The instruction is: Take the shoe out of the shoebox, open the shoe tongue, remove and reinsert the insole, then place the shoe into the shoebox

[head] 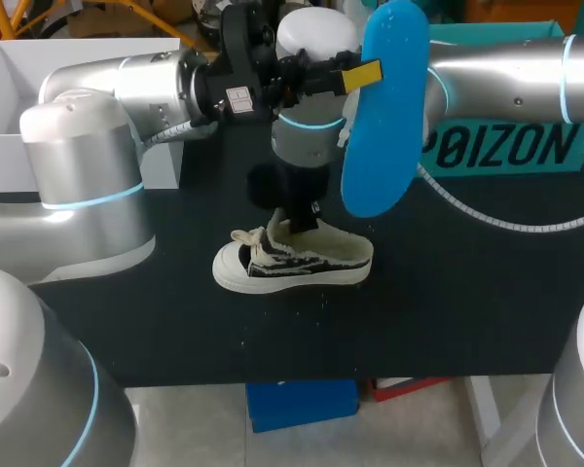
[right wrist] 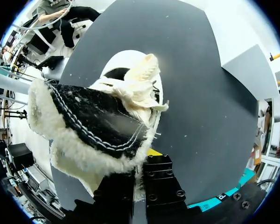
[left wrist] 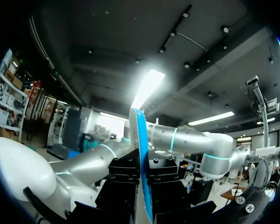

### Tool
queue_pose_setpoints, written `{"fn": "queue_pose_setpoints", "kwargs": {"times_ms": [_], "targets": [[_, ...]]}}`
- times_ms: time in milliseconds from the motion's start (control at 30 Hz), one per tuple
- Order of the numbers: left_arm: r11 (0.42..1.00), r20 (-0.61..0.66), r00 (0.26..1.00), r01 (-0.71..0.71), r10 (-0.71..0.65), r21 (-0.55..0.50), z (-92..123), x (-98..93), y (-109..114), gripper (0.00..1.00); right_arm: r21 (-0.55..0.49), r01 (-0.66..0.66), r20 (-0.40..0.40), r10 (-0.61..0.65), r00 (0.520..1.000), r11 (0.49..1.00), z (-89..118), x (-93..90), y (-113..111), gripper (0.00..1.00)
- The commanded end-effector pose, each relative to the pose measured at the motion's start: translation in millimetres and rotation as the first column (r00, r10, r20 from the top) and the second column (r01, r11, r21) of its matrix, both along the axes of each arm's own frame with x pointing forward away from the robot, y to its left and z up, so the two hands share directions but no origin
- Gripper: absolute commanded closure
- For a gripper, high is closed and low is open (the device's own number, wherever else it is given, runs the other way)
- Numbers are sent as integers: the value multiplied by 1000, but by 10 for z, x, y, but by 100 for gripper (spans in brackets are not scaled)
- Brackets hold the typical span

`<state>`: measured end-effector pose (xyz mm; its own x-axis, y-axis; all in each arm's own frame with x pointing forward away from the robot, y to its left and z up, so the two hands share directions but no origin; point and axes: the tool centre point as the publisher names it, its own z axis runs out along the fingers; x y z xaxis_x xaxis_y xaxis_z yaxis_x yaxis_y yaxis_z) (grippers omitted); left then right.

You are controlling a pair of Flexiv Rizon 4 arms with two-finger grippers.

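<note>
Holds the blue insole (head: pixel 382 107) upright in the clamped left claw (head: pixel 363 74), high above the bench (head: pixel 448 311). Pinches the fleecy collar of the sneaker (head: pixel 292 258) with the right claw (right wrist: pixel 137 170).

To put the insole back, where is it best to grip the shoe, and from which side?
Grip the shoe by the fleecy rim of its opening, from above: it stands upright on its sole, opening upward. The right gripper pinches that rim, leaving room for the insole.

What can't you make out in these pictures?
The shoe's inside: head view, the right gripper covers it; right wrist view, its fleecy collar does.
The shoebox's inside: head view, behind the right arm.
The insole's held end: left wrist view, hidden inside the left gripper.
</note>
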<state>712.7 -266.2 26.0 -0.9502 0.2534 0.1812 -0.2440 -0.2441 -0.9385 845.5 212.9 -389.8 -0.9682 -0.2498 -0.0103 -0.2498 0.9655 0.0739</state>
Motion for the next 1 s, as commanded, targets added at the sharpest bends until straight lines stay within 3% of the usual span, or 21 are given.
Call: {"fn": "queue_pose_setpoints", "kwargs": {"times_ms": [33, 300, 467, 567, 767, 867, 1000], "targets": [[1000, 2, 1000, 0, 0, 0, -7, 0, -3, 100, -3, 1, 1, -1, 1000, 1000, -4, -12, 13, 100], [1000, 2, 1000, 0, 0, 0, -7, 0, -3, 100, -37, 40, -11, -40, 999, 999, 19, -34, -44, 100], [1000, 2, 1000, 0, 0, 0, -7, 0, -3, 100, -70, 293, -31, -296, 955, 954, 349, 92, -321, 100], [1000, 2, 1000, 0, 0, 0, -7, 0, -3, 100, -90, 455, -38, -459, 887, 886, 504, 187, -526, 100], [1000, 2, 1000, 0, 0, 0, -7, 0, -3, 100, -67, 663, -52, -667, 744, 745, 676, 248, -732, 100], [1000, 2, 1000, 0, 0, 0, -7, 0, -3, 100, -52, 760, -71, -761, 645, 648, 724, 275, -778, 100], [1000, 2, 1000, 0, 0, 0, -7, 0, -3, 100, -39, 893, -66, -893, 446, 449, 739, 324, -832, 100]]}}
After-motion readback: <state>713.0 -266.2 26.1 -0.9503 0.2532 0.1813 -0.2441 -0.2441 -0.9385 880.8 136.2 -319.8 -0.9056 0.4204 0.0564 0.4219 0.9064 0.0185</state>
